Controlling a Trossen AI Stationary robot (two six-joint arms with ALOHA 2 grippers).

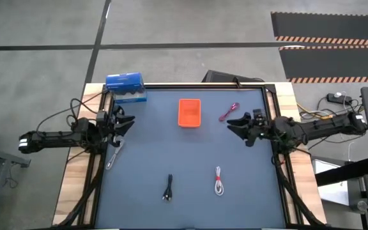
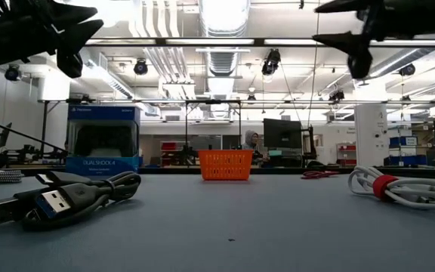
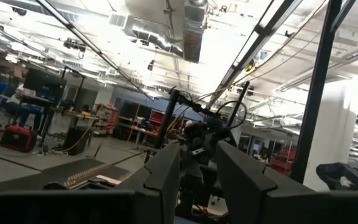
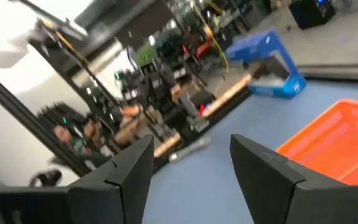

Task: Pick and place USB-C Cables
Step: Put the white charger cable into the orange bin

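Observation:
Four bundled cables lie flat on the dark table mat. The magenta-pink cable (image 1: 229,112) is just right of the small orange tray (image 1: 190,112). The white cable (image 1: 219,181), tied with a red band, and the black cable (image 1: 168,188) lie toward the near edge. The silver-grey cable (image 1: 114,156) is by the left edge. My left gripper (image 1: 126,122) hovers open at the left edge, above the silver-grey cable's far end. My right gripper (image 1: 234,124) hovers open just near of the magenta-pink cable. Both are raised off the table in the low view, the left gripper (image 2: 78,34) and the right gripper (image 2: 350,30).
A blue box (image 1: 126,87) stands at the far left corner, beside the left arm. The tray (image 2: 225,164) sits at the far middle. A black frame (image 1: 270,102) borders the mat. The mat's centre (image 1: 184,153) is bare between the tray and the near cables.

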